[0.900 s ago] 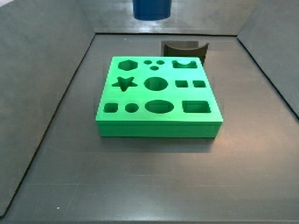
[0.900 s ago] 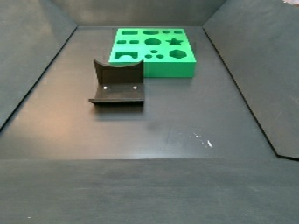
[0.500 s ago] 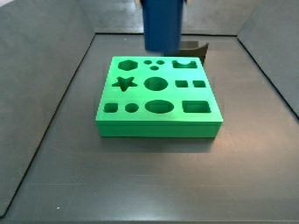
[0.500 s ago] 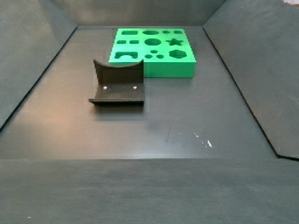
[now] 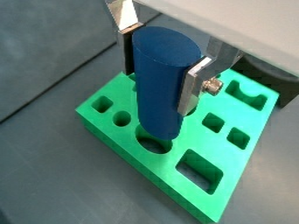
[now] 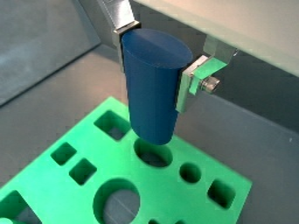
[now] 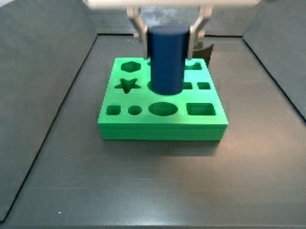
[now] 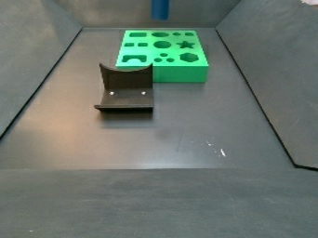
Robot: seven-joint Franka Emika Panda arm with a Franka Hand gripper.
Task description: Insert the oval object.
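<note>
Oval object (image 5: pixel 160 83): tall dark blue smooth peg, rounded oval section. Clamped near its upper end between the two silver fingers (image 5: pixel 197 80) of the gripper (image 5: pixel 163 55), which is closed on it. Long axis upright, lower end pointing down at the green block (image 5: pixel 126 140). Position: above the block's upper face, over the end row of cut-outs; in both wrist views its lower end hangs at an oval hole (image 6: pixel 152 154). The tip has not entered the hole and still hovers above its mouth: the opening's near part shows below the peg.

Hidden or cut off: in a side view the peg (image 7: pixel 166 59) covers the block's central cut-outs and most of the fixture (image 7: pixel 202 47) behind it, and the gripper body (image 7: pixel 170 16) is cropped by the frame edge. In a side view only a sliver of the peg (image 8: pixel 161 8) shows at the frame edge; the gripper itself is out of that picture. In both wrist views both fingers are visible, one on each side of the peg (image 6: pixel 153 83).

Green block (image 8: pixel 163 54): flat, many shaped holes, including a star (image 7: pixel 128 86), circles and squares; rests on the dark floor (image 8: pixel 187 158).

Fixture (image 8: pixel 125 88): dark L-shaped bracket on base plate, standing on the floor just beside the block.
</note>
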